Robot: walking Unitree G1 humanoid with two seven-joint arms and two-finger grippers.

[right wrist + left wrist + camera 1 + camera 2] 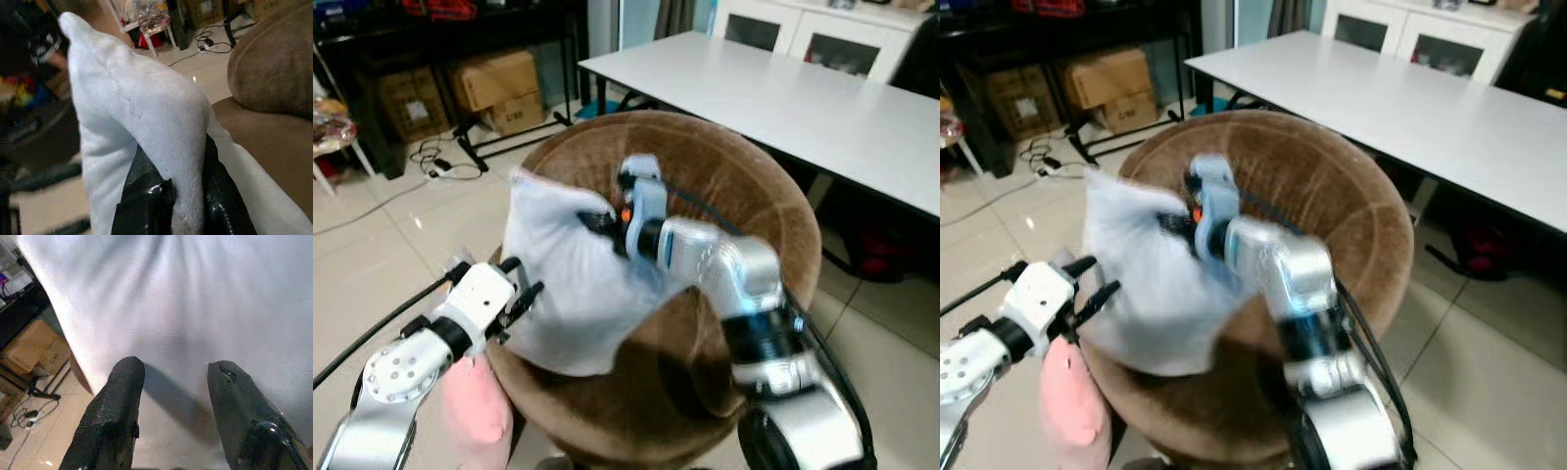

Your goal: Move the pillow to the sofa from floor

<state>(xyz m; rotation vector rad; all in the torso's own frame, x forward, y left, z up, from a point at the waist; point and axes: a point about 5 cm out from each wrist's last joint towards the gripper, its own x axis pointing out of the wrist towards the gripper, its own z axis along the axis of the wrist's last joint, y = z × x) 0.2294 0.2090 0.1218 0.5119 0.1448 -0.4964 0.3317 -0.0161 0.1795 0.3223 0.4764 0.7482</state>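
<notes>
Pillow (570, 284) time: the soft white pillow is hanging in the air above the round brown sofa (744, 186), leaning toward the sofa's left edge, and I am seeing it held up a bit at its far top corner. My right gripper (599, 223) is reaching across the sofa from the right and is pinching that top corner; in the right wrist view the two black fingers (146, 196) are squeezing a fold of the white cloth between them, so this pincer is closed tight on the pillow. My left gripper (521, 294) is waiting at the near left side of the pillow, just beside its edge. In the left wrist view its two black fingers (110, 421) are standing apart with the white cloth right in front of them, so this pincer is spread wide and is not grabbing anything. I cannot tell if the tips are touching the cloth. Something pink and soft (475, 406) is resting on the floor by my left arm, near the sofa's left side. A long white table (803, 98) is standing behind the sofa on the far right. Brown cardboard boxes (494, 88) are sitting under a dark shelf at the far left, and black cables (440, 162) are lying on the shiny tiled floor (372, 255) near them.
</notes>
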